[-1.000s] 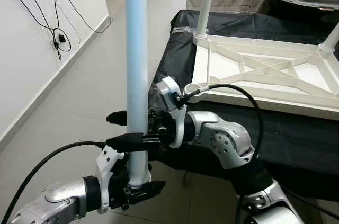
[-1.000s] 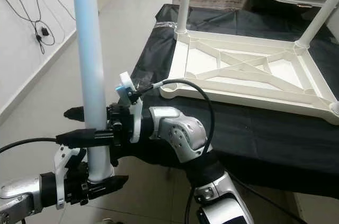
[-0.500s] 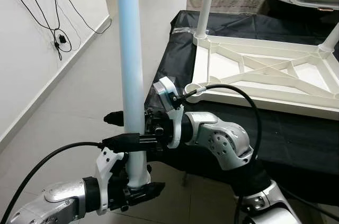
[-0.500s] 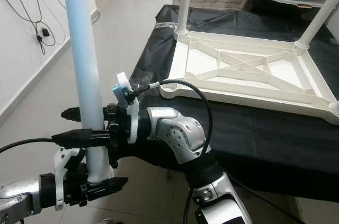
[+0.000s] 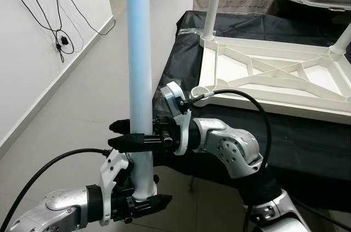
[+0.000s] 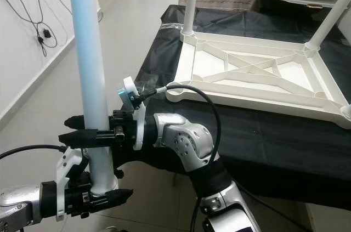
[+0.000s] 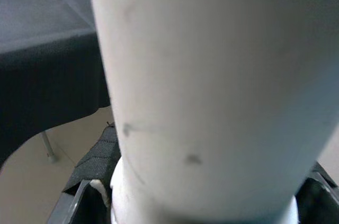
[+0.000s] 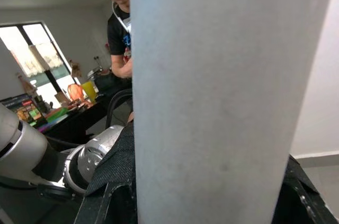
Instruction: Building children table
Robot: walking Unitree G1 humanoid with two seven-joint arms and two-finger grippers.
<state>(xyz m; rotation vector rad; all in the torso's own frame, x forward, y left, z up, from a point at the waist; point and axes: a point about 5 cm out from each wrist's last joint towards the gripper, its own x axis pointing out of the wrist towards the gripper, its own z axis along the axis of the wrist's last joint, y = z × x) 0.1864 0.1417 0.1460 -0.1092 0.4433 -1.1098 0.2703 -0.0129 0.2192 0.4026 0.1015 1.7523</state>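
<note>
- Right gripper (image 5: pixel 125 135): fingers pinch the light blue table leg (image 5: pixel 140 67) on its lower part, a little above the left gripper.
- Left gripper (image 5: pixel 149 202): fingers clamp the same leg just above its lower end.
- Table leg: upright, beside the black-covered table (image 5: pixel 181 51).
- White tabletop frame (image 5: pixel 274 75): inverted on the cloth, two legs fitted at its far corners.

Leg (image 5: pixel 140 67): pale blue-white plastic tube, smooth, satin sheen; few small dark scuffs up close.
Tabletop (image 5: pixel 274 75): cream moulded plastic, ribbed underside, smooth, semi-matt.
Cloth (image 5: pixel 307 133): black fabric, matt, lightly creased.
Arms (image 5: pixel 227 147): brushed silver metal, soft shine, black fabric sleeves at joints.
Fingers (image 5: pixel 129 143): black matt plastic.
Cable (image 5: pixel 258 106): black rubbery, slight gloss.
Floor (image 5: pixel 82 95): pale tiles, smooth, faintly glossy.
Wall (image 5: pixel 33 51): white, matt paint.
</note>
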